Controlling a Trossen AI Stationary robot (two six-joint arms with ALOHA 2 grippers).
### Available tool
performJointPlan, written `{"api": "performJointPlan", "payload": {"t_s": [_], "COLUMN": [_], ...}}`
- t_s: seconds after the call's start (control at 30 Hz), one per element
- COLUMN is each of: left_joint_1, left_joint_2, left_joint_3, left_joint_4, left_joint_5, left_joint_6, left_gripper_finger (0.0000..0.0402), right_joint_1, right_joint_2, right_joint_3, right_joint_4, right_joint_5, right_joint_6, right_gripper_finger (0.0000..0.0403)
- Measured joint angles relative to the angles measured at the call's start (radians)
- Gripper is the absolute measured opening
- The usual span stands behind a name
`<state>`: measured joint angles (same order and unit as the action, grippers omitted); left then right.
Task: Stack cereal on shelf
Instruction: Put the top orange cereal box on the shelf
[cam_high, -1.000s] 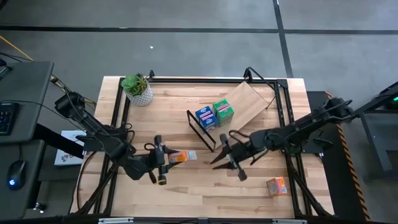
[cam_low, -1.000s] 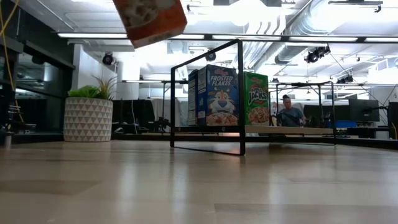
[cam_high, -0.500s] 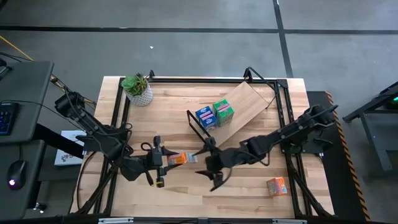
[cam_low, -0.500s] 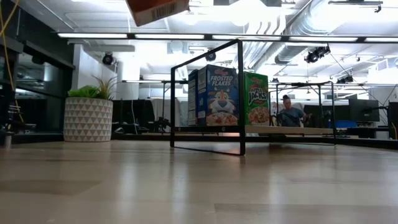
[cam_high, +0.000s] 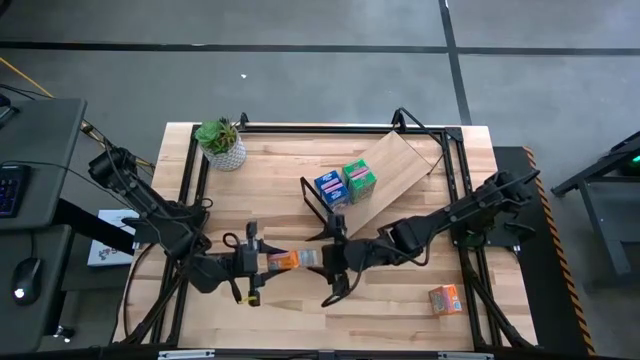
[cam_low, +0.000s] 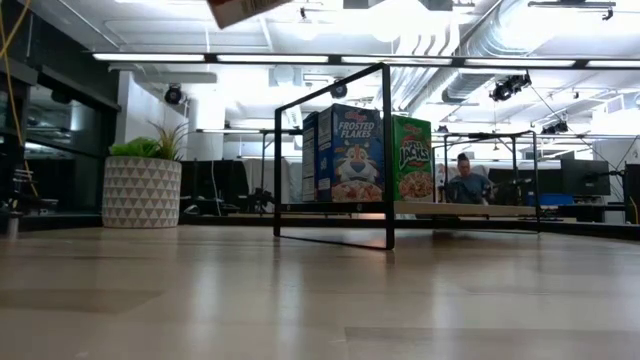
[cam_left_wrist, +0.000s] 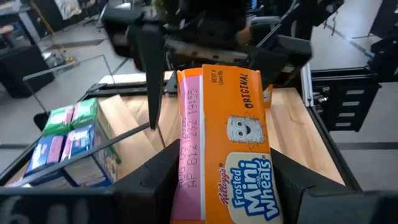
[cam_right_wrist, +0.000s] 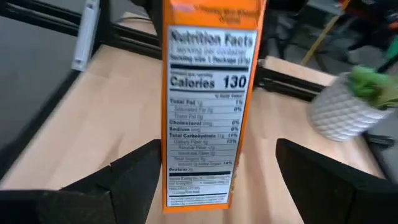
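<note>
Gripping a glossy orange cardboard cereal box (Frosted Mini Wheats, nutrition panel on one narrow side), the left gripper has its dark fingers clamped on the box's sides above the front middle of the wooden table. The right gripper faces it with fingers spread wide either side of the box's other end. Blue and green boxes stand upright, touching, on the shelf, a light wood panel in a thin black metal frame.
</note>
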<state>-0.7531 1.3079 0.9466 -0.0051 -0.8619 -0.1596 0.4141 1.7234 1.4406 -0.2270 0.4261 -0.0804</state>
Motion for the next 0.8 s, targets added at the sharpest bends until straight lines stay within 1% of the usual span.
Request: {"api": "performJointPlan", "payload": {"t_s": [0.13, 0.17, 0.4, 0.53, 0.67, 0.8], "left_joint_1": [-0.001, -0.001, 0.007, 0.022, 0.035, 0.039], "left_joint_2": [0.003, 0.003, 0.020, 0.053, 0.075, 0.076], "left_joint_3": [0.000, 0.000, 0.000, 0.000, 0.000, 0.000], "left_joint_4": [0.047, 0.057, 0.100, 0.184, 0.248, 0.251], "left_joint_5": [0.007, 0.006, 0.005, 0.003, 0.003, 0.003], "left_joint_6": [0.046, 0.052, 0.083, 0.145, 0.192, 0.204], "left_gripper_finger": [0.0161, 0.0161, 0.0161, 0.0161, 0.0161, 0.0161], "right_joint_1": [-0.010, -0.011, -0.011, -0.011, -0.011, -0.011], "right_joint_2": [0.000, 0.000, 0.000, 0.000, 0.000, 0.000], "right_joint_3": [0.000, 0.000, -0.001, -0.001, -0.002, -0.002], "right_joint_4": [0.005, 0.004, 0.007, 0.007, 0.007, 0.004], "right_joint_5": [-0.111, -0.124, -0.142, -0.172, -0.170, -0.168], "right_joint_6": [0.038, 0.039, 0.037, 0.078, 0.085, 0.107], "right_gripper_finger": [0.0307, 0.0307, 0.0307, 0.0307, 0.0307, 0.0307]}}
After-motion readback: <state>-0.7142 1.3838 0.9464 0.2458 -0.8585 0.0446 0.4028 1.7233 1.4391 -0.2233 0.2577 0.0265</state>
